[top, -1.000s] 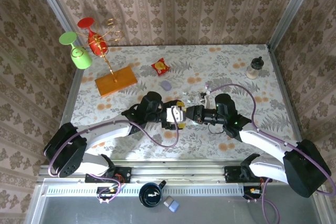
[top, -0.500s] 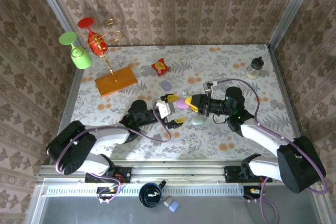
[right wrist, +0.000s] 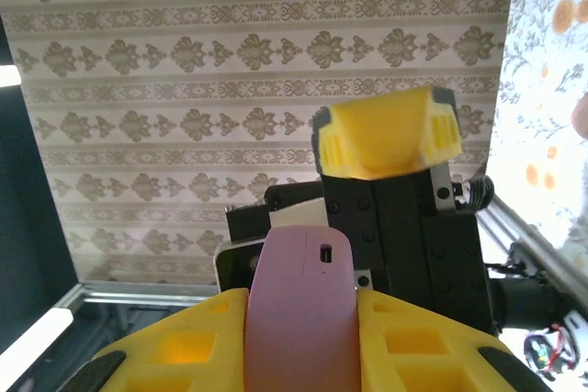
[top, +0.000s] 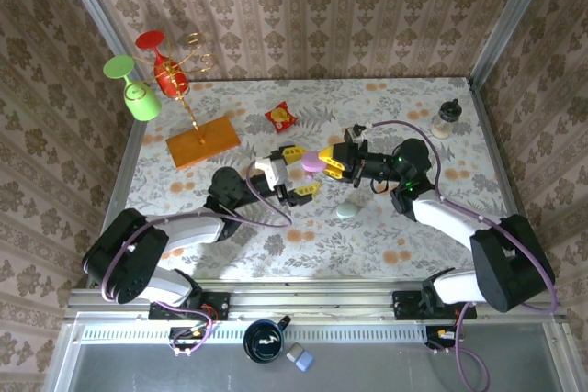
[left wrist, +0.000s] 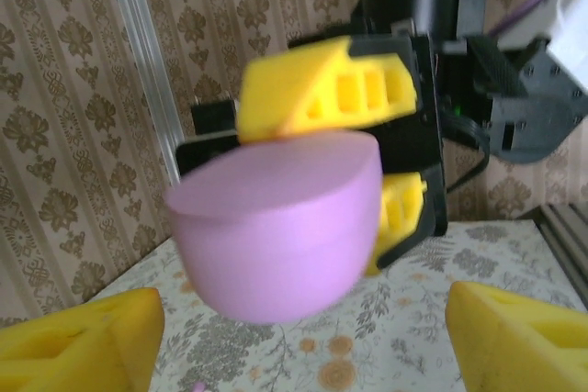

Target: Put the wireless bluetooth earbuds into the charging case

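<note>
Clamps lilac charging case (top: 313, 162) mid-frame, above the surface (top: 478, 162), in right tool (top: 329, 163); faces it with left tool (top: 296, 172) spread apart. Seems light, stiff, glossy, likely slippery: best pinched across broad faces. Cannot place the tiny earbuds.
</note>
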Action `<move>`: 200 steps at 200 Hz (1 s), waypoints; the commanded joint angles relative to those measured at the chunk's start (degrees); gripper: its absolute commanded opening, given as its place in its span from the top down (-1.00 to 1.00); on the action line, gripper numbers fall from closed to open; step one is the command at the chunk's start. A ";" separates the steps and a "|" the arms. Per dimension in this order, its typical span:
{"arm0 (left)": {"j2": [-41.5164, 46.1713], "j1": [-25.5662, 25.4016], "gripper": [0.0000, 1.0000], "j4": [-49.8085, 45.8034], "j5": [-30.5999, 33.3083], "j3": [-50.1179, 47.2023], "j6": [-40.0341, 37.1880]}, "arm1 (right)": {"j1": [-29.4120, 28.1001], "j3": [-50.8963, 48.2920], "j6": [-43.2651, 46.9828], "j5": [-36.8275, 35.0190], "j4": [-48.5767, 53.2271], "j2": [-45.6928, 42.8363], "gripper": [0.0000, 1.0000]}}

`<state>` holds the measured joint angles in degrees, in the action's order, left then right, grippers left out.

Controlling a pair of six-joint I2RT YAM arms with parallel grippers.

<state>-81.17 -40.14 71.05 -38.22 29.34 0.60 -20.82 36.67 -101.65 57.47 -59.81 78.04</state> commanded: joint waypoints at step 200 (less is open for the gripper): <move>-0.53 0.26 -0.22 3.43 -4.79 5.46 12.34 | -0.01 1.26 -4.79 0.49 -12.76 2.91 1.00</move>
<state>-83.72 -40.10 72.51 -44.42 34.13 14.79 -20.82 36.80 -106.56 57.49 -70.41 80.75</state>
